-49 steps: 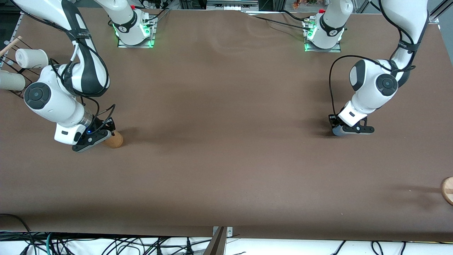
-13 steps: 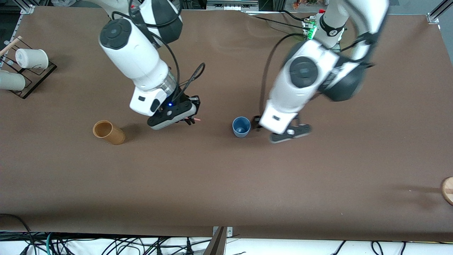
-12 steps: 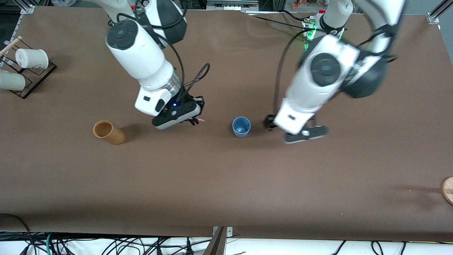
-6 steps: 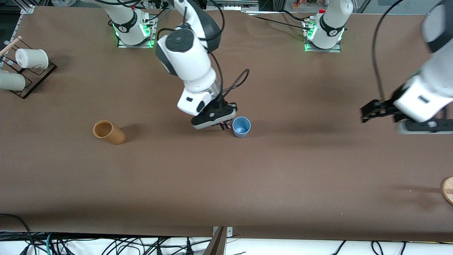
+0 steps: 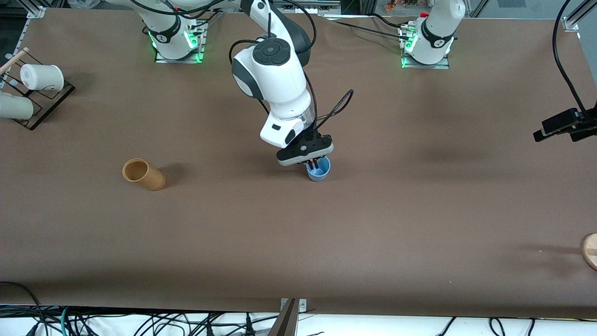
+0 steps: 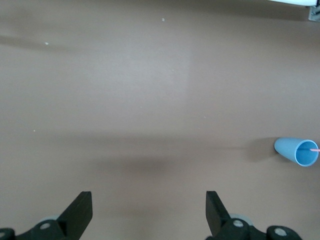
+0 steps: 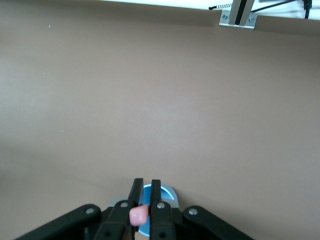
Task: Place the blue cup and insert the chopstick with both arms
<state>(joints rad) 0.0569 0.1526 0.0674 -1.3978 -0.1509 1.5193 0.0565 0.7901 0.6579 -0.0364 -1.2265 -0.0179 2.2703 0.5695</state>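
The blue cup point(image 5: 319, 171) stands upright in the middle of the table. My right gripper point(image 5: 313, 163) hangs over its mouth, fingertips well above the rim. In the right wrist view the right gripper point(image 7: 145, 192) is shut on the pink chopstick point(image 7: 139, 215), with the blue cup point(image 7: 164, 196) directly below. My left gripper point(image 5: 557, 126) is up over the left arm's end of the table, away from the cup. In the left wrist view the left gripper point(image 6: 147, 212) is open and empty; the blue cup point(image 6: 296, 151) shows farther off with the chopstick point(image 6: 314, 149) at its mouth.
A tan cup point(image 5: 142, 174) stands upright on the table toward the right arm's end. White cups on a rack point(image 5: 35, 79) stand at that end. A wooden disc point(image 5: 590, 251) lies at the left arm's end, nearer the camera.
My right gripper carried the chopstick from beside the tan cup to over the blue cup. My left gripper let go of the blue cup and swung away to its end of the table.
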